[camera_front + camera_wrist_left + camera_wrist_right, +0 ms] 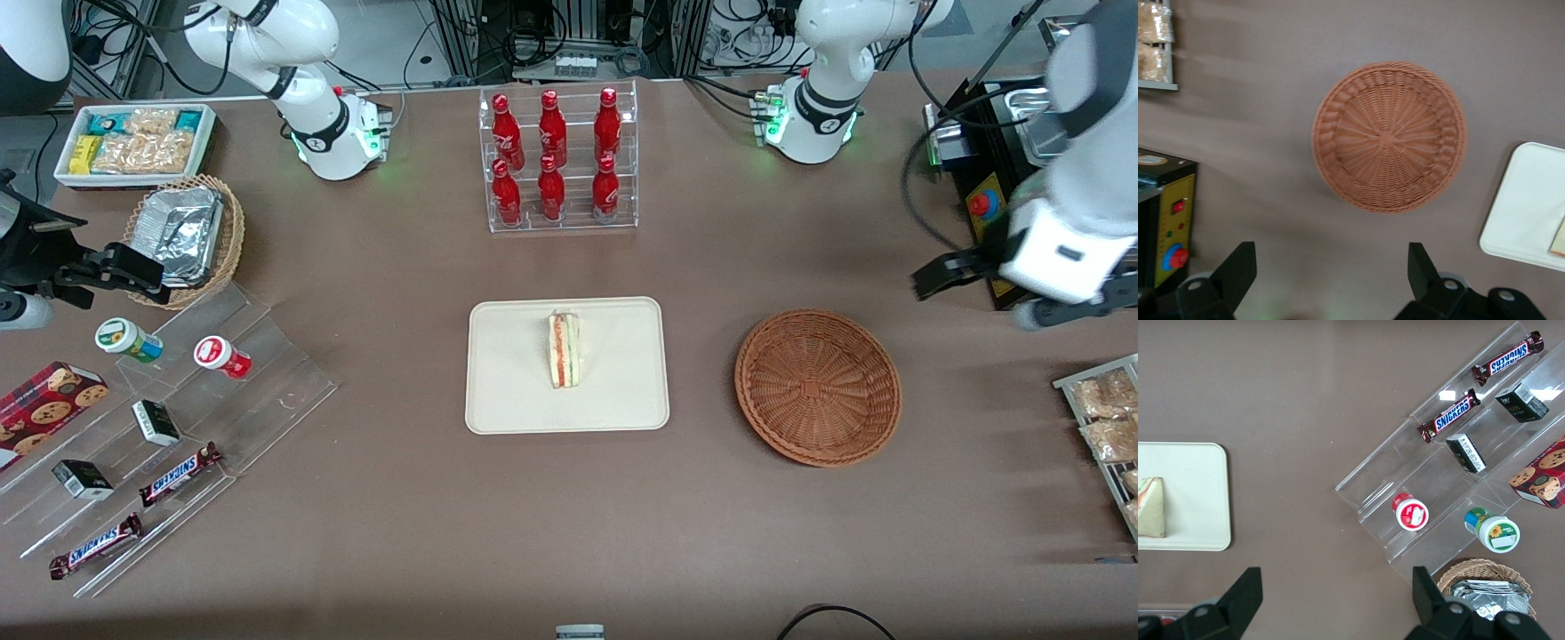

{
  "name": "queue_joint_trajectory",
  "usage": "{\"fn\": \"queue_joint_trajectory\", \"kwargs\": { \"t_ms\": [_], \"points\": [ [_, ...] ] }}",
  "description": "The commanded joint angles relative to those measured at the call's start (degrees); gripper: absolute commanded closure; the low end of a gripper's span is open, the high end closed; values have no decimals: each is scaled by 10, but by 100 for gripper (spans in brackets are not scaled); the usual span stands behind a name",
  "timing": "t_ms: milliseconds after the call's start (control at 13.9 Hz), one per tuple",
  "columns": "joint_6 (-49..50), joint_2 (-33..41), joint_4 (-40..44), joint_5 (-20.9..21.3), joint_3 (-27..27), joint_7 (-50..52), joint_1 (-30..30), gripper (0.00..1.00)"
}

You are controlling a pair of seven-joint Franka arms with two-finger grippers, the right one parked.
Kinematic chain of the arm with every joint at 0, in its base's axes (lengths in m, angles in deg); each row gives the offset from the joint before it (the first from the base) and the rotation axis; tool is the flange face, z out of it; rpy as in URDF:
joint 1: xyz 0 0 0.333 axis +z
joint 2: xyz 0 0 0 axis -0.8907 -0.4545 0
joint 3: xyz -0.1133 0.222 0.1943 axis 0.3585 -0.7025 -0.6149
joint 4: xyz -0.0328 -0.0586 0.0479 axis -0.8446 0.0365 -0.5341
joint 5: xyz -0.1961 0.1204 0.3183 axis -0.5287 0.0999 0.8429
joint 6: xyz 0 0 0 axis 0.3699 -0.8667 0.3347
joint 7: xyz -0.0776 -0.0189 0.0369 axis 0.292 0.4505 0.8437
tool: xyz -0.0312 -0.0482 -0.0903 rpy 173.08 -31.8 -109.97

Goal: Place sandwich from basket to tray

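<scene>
1. The hand (1331, 273) hangs high over the working arm's end of the desk (373, 533), with its two black fingers (1237, 270) spread wide and nothing between them.
2. The basket (818, 387) sits on the desk lower than the hand and a little nearer the front camera; in the left wrist view its round woven floor (1389, 137) shows whole, with nothing lying in it.
3. The sandwich (564, 348) is well apart from the hand, toward the middle of the desk, lying on the tray (507, 391) with its red and green filling edge showing.
4. The tray lies flat on the desk just beside the basket, on the side away from the hand, the two not touching; a rounded corner of it (1521, 207) shows in the left wrist view.
5. Close by the hand, at the desk's edge, stands a black box with a red button (980, 204) on its yellow panel.
6. Nearer the front camera than the hand, a rack of bagged beige snacks (1102, 413) lies at the working arm's end of the desk.
7. A clear stand of red bottles (556, 156) is farther from the front camera than the tray, well apart from the hand.
</scene>
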Motion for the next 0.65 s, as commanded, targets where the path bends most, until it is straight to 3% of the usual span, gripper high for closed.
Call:
{"fn": "queue_joint_trajectory", "kwargs": {
  "t_ms": [0, 289, 577],
  "points": [
    [-6, 62, -62, -21, -75, -56, -42, 0],
    [3, 63, -56, -22, -78, -80, -42, 0],
    [51, 49, 3, -21, -75, -139, -40, 0]
  ]
}}
